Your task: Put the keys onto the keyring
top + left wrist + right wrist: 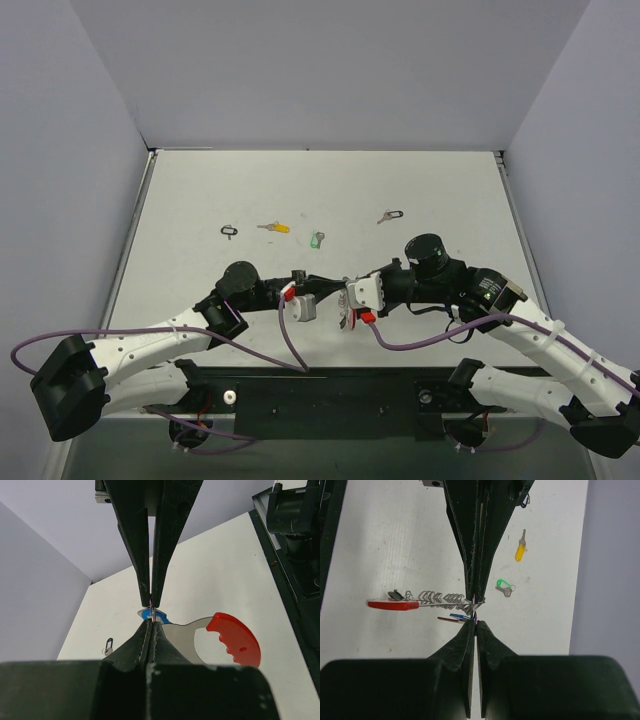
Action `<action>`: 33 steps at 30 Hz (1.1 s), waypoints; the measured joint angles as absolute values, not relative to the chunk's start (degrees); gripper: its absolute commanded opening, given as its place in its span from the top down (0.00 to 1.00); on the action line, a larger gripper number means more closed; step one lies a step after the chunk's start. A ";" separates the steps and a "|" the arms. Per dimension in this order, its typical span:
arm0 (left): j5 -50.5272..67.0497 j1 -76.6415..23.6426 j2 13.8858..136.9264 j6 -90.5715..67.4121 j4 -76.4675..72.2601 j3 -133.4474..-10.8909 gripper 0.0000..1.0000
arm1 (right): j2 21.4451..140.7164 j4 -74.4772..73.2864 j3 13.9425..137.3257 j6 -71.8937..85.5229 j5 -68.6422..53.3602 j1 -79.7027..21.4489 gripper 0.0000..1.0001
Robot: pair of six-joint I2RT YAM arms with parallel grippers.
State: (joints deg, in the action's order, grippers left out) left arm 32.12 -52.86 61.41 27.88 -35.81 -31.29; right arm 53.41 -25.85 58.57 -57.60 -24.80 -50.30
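With the left hand (pixel 152 624) clamped on the keyring (pixel 440 600) and the right hand (pixel 476 624) clamped on the blue-tagged key (pixel 460 616) beside it, hold the keyring still and thread the key on slowly.

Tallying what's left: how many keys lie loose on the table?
4: black-tagged key at left, yellow key, green key, rightmost key. More may be hidden.

The table (pixel 420 190) is lit evenly from overhead; shadows are soft, and wrist-view foregrounds at six o'clock are blurred.
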 measured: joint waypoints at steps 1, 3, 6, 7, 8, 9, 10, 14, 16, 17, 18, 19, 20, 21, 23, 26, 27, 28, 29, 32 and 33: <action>32.12 -52.86 61.41 27.88 -35.79 -31.29 1.00 | 53.41 -25.85 58.57 -57.58 -24.77 -50.30 1.00; 32.08 -52.86 61.39 27.90 -35.79 -31.29 1.00 | 53.41 -25.85 58.57 -57.58 -24.69 -50.30 1.00; 31.92 -52.86 61.39 27.92 -35.79 -31.29 1.00 | 53.41 -25.87 58.57 -57.58 -24.53 -50.28 1.00; 31.90 -52.86 61.39 27.94 -35.79 -31.29 1.00 | 53.41 -25.89 58.57 -57.56 -24.45 -50.28 1.00; 31.88 -52.86 61.39 27.94 -35.77 -31.29 1.00 | 53.41 -25.89 58.57 -57.47 -24.40 -50.24 1.00; 31.86 -52.86 61.39 27.97 -35.77 -31.29 1.00 | 53.41 -25.89 58.57 -57.43 -24.38 -50.19 1.00; 31.81 -52.86 61.41 27.99 -35.77 -31.29 1.00 | 53.41 -25.89 58.57 -57.43 -24.38 -50.17 1.00; 31.70 -52.86 61.39 28.27 -35.77 -31.29 1.00 | 53.41 -25.91 58.57 -57.41 -24.36 -49.87 1.00; 31.70 -52.86 61.41 28.36 -35.75 -31.29 1.00 | 53.39 -25.93 58.57 -57.41 -24.36 -49.87 1.00; 31.70 -52.86 61.39 28.36 -35.77 -31.29 1.00 | 53.39 -25.93 58.57 -57.41 -24.36 -49.87 1.00; 31.70 -52.86 61.41 28.38 -35.75 -31.29 1.00 | 53.36 -25.93 58.57 -57.41 -24.36 -49.84 1.00; 31.70 -52.86 61.39 28.38 -35.75 -31.29 1.00 | 53.36 -25.96 58.57 -57.41 -24.36 -49.84 1.00; 31.68 -52.86 61.41 28.40 -35.75 -31.29 1.00 | 53.34 -25.96 58.57 -57.43 -24.36 -49.84 1.00; 31.70 -52.86 61.39 28.47 -35.75 -31.29 1.00 | 53.34 -25.98 58.57 -57.43 -24.36 -49.80 1.00; 31.68 -52.86 61.39 28.62 -35.75 -31.29 1.00 | 53.34 -26.06 58.57 -57.43 -24.36 -49.80 1.00; 31.70 -52.86 61.41 28.75 -35.73 -31.29 1.00 | 53.23 -26.44 58.57 -57.45 -24.32 -49.54 1.00; 31.70 -52.86 61.39 28.77 -35.73 -31.29 1.00 | 53.12 -26.55 58.57 -57.45 -24.29 -49.52 1.00; 31.68 -52.86 61.39 28.80 -35.73 -31.29 1.00 | 53.01 -26.68 58.57 -57.43 -24.27 -49.50 1.00; 31.68 -52.86 61.39 28.80 -35.73 -31.29 1.00 | 52.93 -26.81 58.57 -57.43 -24.25 -49.47 1.00; 31.66 -52.86 61.39 28.82 -35.73 -31.29 1.00 | 52.86 -27.05 58.57 -57.43 -24.21 -49.25 1.00; 31.66 -52.86 61.39 28.84 -35.73 -31.29 1.00 | 52.86 -27.14 58.57 -57.45 -24.21 -49.17 1.00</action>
